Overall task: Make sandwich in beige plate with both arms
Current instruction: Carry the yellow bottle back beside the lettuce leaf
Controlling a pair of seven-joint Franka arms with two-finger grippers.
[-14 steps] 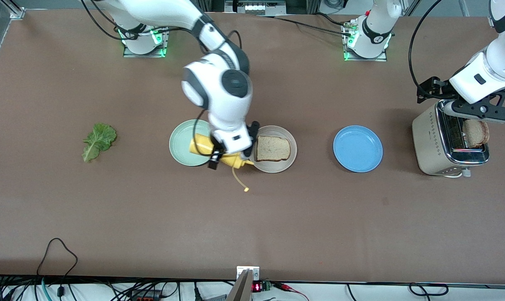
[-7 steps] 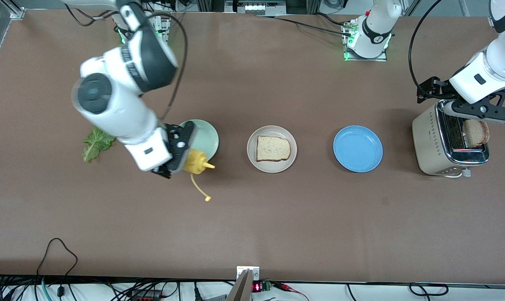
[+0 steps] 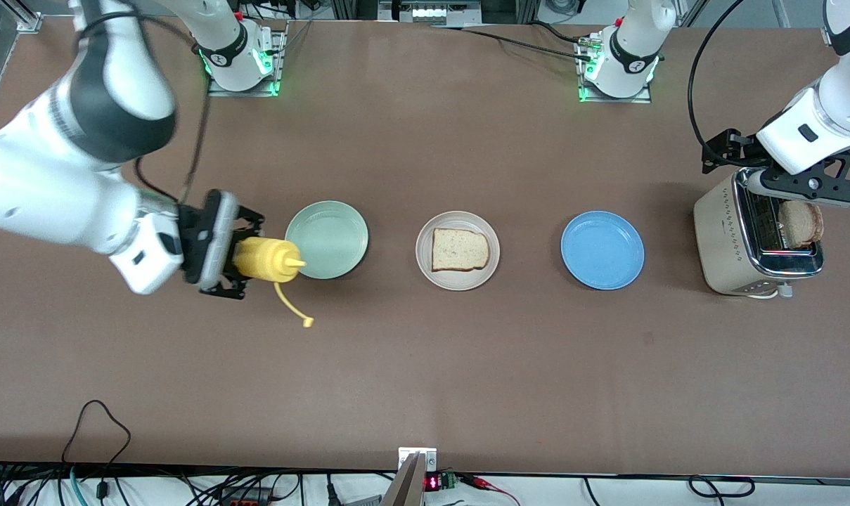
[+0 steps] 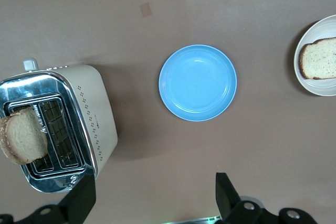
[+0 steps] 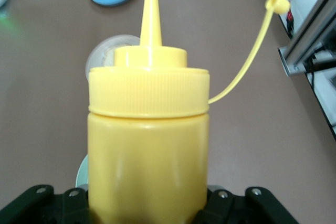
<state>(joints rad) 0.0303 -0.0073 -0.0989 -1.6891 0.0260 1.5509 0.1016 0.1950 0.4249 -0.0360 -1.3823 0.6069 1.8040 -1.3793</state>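
Observation:
The beige plate [image 3: 458,280] sits mid-table with one bread slice [image 3: 460,249] on it; both also show in the left wrist view, plate [image 4: 321,88] and slice [image 4: 319,59]. A second bread slice [image 3: 801,223] stands in the toaster [image 3: 730,239]. My right gripper [image 3: 236,260] is shut on a yellow squeeze bottle [image 3: 264,258], held on its side in the air beside the mint-green plate [image 3: 326,235]. The bottle [image 5: 148,145] fills the right wrist view, its cap [image 5: 277,3] dangling. My left gripper [image 3: 808,188] is open and empty over the toaster. The lettuce is hidden under the right arm.
A blue plate [image 3: 602,250] lies empty between the beige plate and the toaster. The toaster stands at the left arm's end of the table. Cables run along the table edge nearest the front camera.
My right arm has swung with the bottle from the beige plate's edge, past the mint-green plate, toward its own end of the table, and now covers the lettuce. The left arm has not moved.

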